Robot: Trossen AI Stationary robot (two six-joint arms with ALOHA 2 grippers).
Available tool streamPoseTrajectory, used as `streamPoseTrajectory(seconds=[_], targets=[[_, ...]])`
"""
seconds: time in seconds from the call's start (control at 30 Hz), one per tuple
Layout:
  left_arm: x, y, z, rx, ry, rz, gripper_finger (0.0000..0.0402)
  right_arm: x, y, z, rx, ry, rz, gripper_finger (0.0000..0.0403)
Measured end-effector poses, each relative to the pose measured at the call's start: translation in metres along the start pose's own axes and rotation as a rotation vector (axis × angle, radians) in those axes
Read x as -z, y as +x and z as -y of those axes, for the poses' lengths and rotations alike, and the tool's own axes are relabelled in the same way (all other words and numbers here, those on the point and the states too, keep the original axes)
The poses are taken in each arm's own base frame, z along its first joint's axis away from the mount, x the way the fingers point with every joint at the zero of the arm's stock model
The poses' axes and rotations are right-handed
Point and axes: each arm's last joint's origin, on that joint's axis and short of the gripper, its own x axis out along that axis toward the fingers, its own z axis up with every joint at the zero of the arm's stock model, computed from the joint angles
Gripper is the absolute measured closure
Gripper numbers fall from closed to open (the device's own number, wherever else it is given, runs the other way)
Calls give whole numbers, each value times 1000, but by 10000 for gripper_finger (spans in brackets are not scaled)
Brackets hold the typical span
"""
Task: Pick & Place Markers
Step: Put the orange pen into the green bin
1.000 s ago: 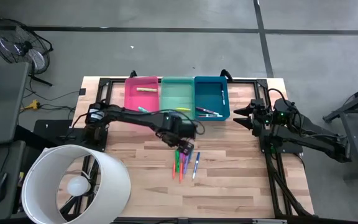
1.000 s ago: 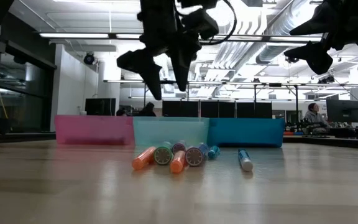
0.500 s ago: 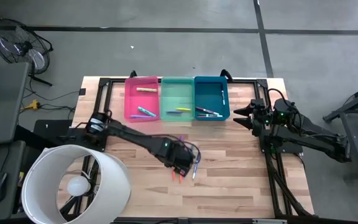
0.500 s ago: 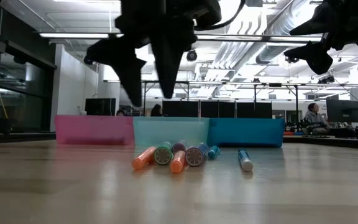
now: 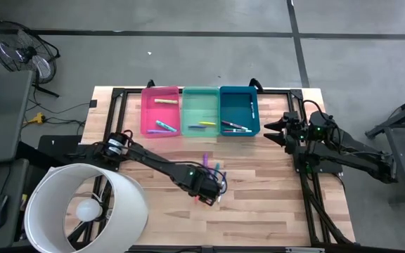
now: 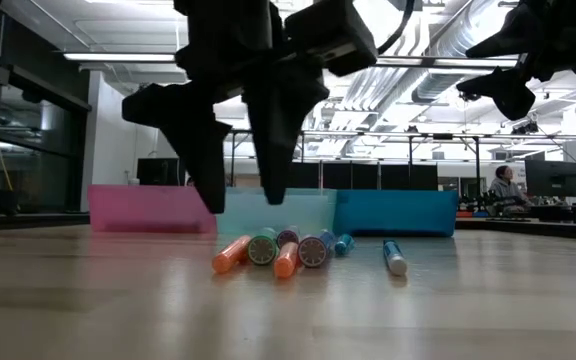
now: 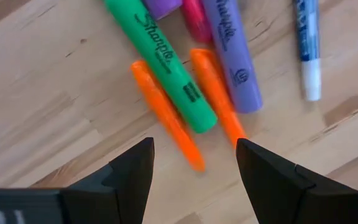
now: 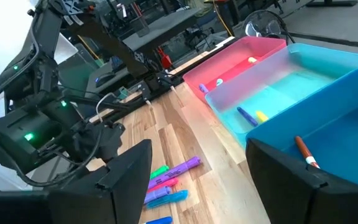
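Note:
Several markers lie side by side on the wooden table point(image 5: 273, 204): a green one point(image 7: 166, 62), two orange ones point(image 7: 166, 121), a purple one point(image 7: 229, 56), a pink one point(image 7: 194, 15) and a blue-and-white one point(image 7: 306, 50). They also show in the low view point(image 6: 288, 250). My left gripper point(image 7: 194, 162) is open and empty, hanging just above the cluster's near end point(image 5: 206, 188). In the low view point(image 6: 238, 200) its fingertips stand above the markers. My right gripper point(image 5: 271, 130) waits open and empty at the table's right, beside the blue bin.
A pink bin point(image 5: 160, 98), a green bin point(image 5: 200, 98) and a blue bin point(image 5: 240, 95) stand in a row at the far edge, each with a few markers inside. A white round lamp shade point(image 5: 83, 207) overlaps the near left corner. A person point(image 6: 505, 185) sits in the room behind.
My left gripper has gone toward the table's near edge and down, from just before the bins to over the marker cluster, staying open. The markers have not moved.

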Motion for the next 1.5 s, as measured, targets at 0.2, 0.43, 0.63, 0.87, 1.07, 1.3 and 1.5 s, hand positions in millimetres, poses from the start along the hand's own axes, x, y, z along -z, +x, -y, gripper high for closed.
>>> streamPoseTrajectory(seconds=[0.2, 0.43, 0.63, 0.87, 1.07, 1.3, 1.5], targets=[[-3, 0, -5, -45, -74, 12, 180, 0, 0, 0, 0, 0, 0, 153], [-3, 0, -6, -54, -183, -6, 180, 0, 0, 0, 0, 0, 0, 153], [-10, 9, -7, -75, -255, -15, 180, 0, 0, 0, 0, 0, 0, 153], [-13, 24, -9, -104, -280, -71, 180, 0, 0, 0, 0, 0, 1, 153], [-14, 21, -9, -106, -322, -56, 180, 0, 0, 0, 0, 0, 0, 153], [-14, 21, -9, -101, -352, -49, 179, 0, 0, 0, 0, 0, 0, 153], [-15, 20, -10, -115, -375, -8, 179, 0, 0, 0, 0, 0, 0, 153]])
